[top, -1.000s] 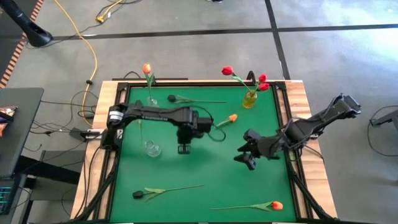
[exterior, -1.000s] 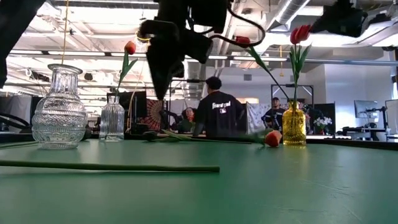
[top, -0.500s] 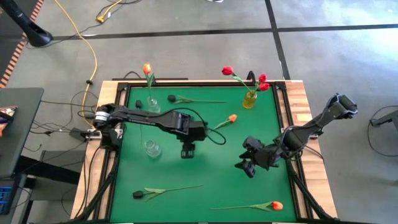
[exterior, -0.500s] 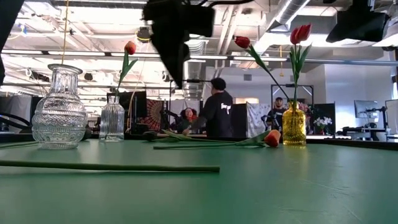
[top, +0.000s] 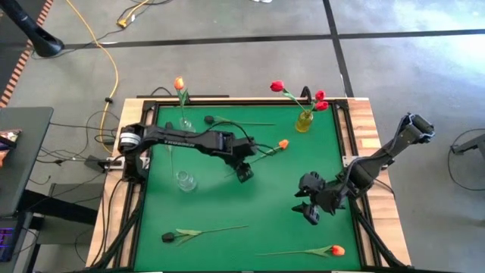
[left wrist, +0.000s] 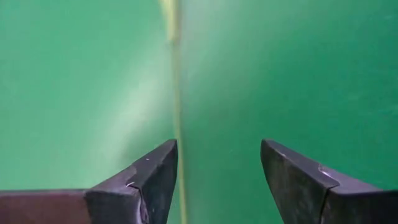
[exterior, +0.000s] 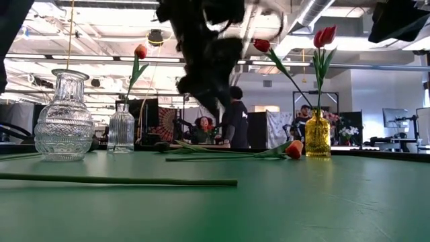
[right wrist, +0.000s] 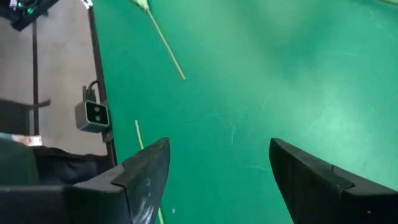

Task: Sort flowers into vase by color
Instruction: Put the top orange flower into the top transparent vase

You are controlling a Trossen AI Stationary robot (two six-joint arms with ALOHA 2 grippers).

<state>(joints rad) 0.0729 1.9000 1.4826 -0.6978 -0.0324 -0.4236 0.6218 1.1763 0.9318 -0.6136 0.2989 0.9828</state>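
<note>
High view: orange tulip (top: 282,144) lies flat on the green table (top: 250,205), thin stem trailing toward the left gripper (top: 244,172), head just beyond it. Right gripper (top: 311,213) hovers well apart.

Left wrist view: jaws partly open, empty; pale stem (left wrist: 176,99) runs between them, beside one finger (left wrist: 151,174).

Right wrist view: jaws spread, holding nothing, bare felt between.

One camera looks straight down from high up at the whole green table (top: 227,205). One sits low at the table's edge, looking across. Both see the yellow vase (top: 304,121). Two wrist cameras look closely down at the green top.
</note>
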